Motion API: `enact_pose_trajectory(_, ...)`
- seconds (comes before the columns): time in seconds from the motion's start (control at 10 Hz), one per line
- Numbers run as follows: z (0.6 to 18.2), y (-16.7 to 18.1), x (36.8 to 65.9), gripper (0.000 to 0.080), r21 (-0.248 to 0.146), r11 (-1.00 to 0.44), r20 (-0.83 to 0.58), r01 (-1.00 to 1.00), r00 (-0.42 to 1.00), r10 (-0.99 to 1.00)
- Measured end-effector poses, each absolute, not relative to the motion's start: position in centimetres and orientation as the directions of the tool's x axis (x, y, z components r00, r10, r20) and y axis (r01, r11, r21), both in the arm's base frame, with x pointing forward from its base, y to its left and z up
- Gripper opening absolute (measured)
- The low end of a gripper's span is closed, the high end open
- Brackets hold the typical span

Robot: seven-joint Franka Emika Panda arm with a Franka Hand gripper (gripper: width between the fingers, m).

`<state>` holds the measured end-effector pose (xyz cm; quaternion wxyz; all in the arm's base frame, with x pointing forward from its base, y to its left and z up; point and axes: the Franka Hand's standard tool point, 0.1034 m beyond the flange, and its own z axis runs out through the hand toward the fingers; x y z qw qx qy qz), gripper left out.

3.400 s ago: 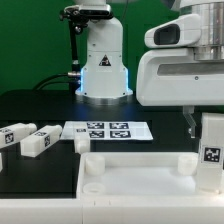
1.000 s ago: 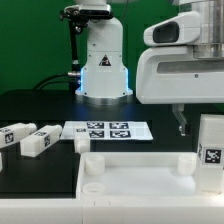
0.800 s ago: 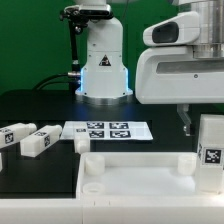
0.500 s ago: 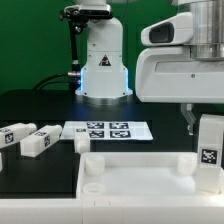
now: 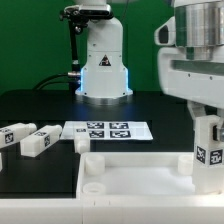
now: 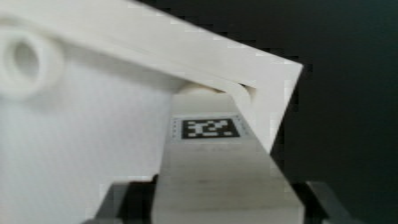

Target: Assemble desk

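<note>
My gripper point(image 5: 206, 116) is shut on a white square leg point(image 5: 207, 152) that carries a black-and-white tag. It holds the leg upright over the tabletop's point(image 5: 135, 180) corner at the exterior view's right. In the wrist view the leg point(image 6: 217, 150) runs from between the dark fingers point(image 6: 128, 200) down to the tabletop's corner point(image 6: 107, 110). A round socket point(image 6: 18, 60) shows at another corner. Whether the leg's end sits in its socket is hidden. Two loose legs point(image 5: 14, 135) point(image 5: 38, 142) lie at the exterior view's left.
The marker board point(image 5: 108, 131) lies flat behind the tabletop. A small white part point(image 5: 82, 143) lies beside its near left corner. The robot base point(image 5: 103, 65) stands at the back. The table point(image 5: 40, 110) is black.
The arm's hand has turned. The held leg has stayed over the tabletop corner.
</note>
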<state>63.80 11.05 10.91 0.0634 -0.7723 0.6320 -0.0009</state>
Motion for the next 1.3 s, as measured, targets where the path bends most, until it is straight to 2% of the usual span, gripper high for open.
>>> enact_pose_trajectory(0.3, 10.87, 11.14, 63.84, 0.0284, -0.085, 0.002, -0.106, -0.996, 0.007, -0.994)
enact_pose_trajectory(0.4, 10.87, 11.11, 63.94, 0.0284, -0.065, 0.209, -0.151, -0.976, -0.197, -0.969)
enact_pose_trajectory(0.5, 10.86, 11.07, 63.94, 0.0284, -0.066, 0.203, -0.151, -0.977, -0.191, -0.97)
enact_pose_trajectory(0.6, 10.85, 11.05, 63.94, 0.0392, -0.073, 0.156, -0.148, -0.985, -0.144, -0.979)
enact_pose_trajectory(0.7, 10.86, 10.84, 63.99, 0.0555, -0.097, -0.001, -0.131, -0.995, 0.014, -0.991)
enact_pose_trajectory(0.8, 10.87, 10.65, 64.03, 0.0555, -0.117, -0.164, -0.113, -0.979, 0.178, -0.978)
enact_pose_trajectory(0.9, 10.85, 10.95, 63.98, 0.0629, -0.133, -0.333, -0.089, -0.933, 0.346, -0.934)
enact_pose_trajectory(1.2, 10.85, 10.82, 63.99, 0.0645, -0.147, -0.513, -0.06, -0.846, 0.525, -0.849)
enact_pose_trajectory(1.3, 10.93, 10.78, 64.02, 0.0649, -0.141, -0.64, -0.027, -0.755, 0.649, -0.76)
